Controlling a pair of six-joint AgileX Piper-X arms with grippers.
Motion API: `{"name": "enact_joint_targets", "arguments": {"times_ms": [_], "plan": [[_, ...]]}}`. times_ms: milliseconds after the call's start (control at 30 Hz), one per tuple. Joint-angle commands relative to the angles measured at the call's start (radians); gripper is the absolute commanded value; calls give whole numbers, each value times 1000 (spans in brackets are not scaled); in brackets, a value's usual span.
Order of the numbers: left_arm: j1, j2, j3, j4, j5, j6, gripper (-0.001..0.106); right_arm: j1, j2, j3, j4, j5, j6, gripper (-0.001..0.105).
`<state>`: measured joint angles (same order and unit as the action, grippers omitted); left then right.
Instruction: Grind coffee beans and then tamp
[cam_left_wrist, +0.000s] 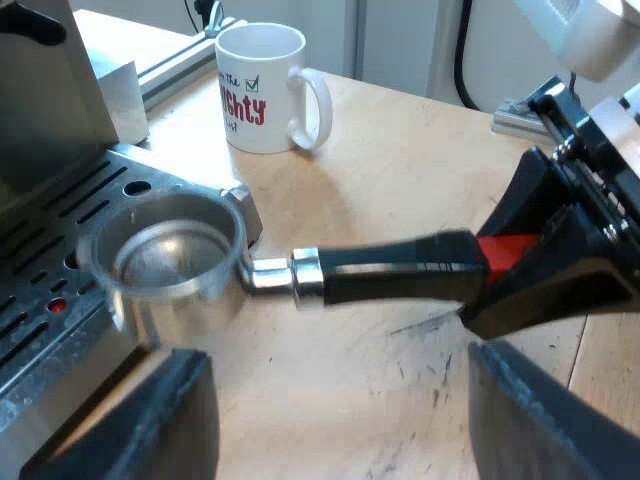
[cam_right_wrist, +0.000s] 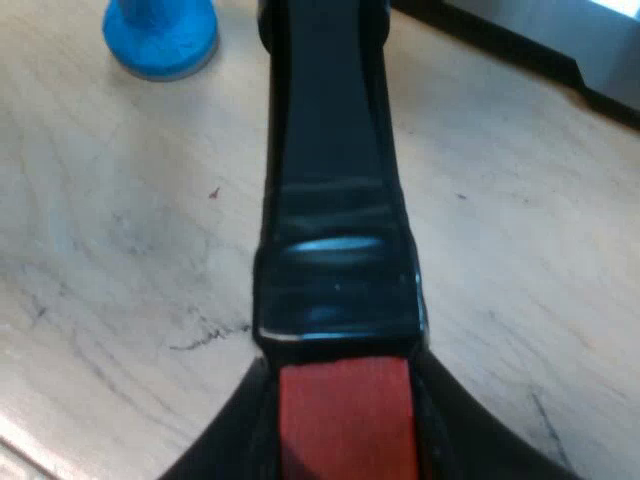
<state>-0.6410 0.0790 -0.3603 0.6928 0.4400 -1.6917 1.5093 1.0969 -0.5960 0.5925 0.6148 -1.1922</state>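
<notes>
The metal holder (cam_left_wrist: 175, 255) hangs level at the edge of the espresso machine's drip tray (cam_left_wrist: 40, 330), its basket bare metal inside. Its dark handle (cam_left_wrist: 390, 270) runs out over the wooden table to the red end, where my right gripper (cam_left_wrist: 500, 262) clamps it. In the right wrist view my right gripper (cam_right_wrist: 345, 435) is shut on the red end (cam_right_wrist: 345, 410), one black finger on each side, with the dark handle (cam_right_wrist: 335, 200) reaching away. My left gripper (cam_left_wrist: 345, 420) stands open just short of the handle, holding nothing.
A white mug (cam_left_wrist: 265, 90) with red lettering stands on the table beyond the holder. A blue tamper (cam_right_wrist: 160, 35) stands on the table near the far part of the handle. The machine's body (cam_left_wrist: 50, 90) rises beside the drip tray.
</notes>
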Motion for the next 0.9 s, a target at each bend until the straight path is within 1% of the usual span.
{"name": "enact_joint_targets", "arguments": {"times_ms": [33,67,267,433,533,633,733,767,800,900], "plan": [[-4,-4,-6,-9,12,0,56,-3,-14,15,-83,-21,-79,0],[-4,-4,-6,-9,12,0,56,-6,-14,32,-112,-32,-99,0],[-4,-4,-6,-9,12,0,56,-9,-14,83,-184,-28,-99,0],[-4,-4,-6,-9,12,0,56,-63,-14,112,-217,-36,-99,0],[-4,-4,-6,-9,12,0,56,-125,-14,132,-255,-87,-102,0],[-4,-4,-6,-9,12,0,56,-159,-14,146,-290,-151,-174,0],[-4,-4,-6,-9,12,0,56,-170,-14,152,-308,-156,-236,0],[-4,-4,-6,-9,12,0,56,-170,-14,152,-308,-156,-272,0],[-4,-4,-6,-9,12,0,56,-170,-14,152,-308,-156,-282,0],[-4,-4,-6,-9,12,0,56,-170,-7,152,-308,-156,-287,0]]}}
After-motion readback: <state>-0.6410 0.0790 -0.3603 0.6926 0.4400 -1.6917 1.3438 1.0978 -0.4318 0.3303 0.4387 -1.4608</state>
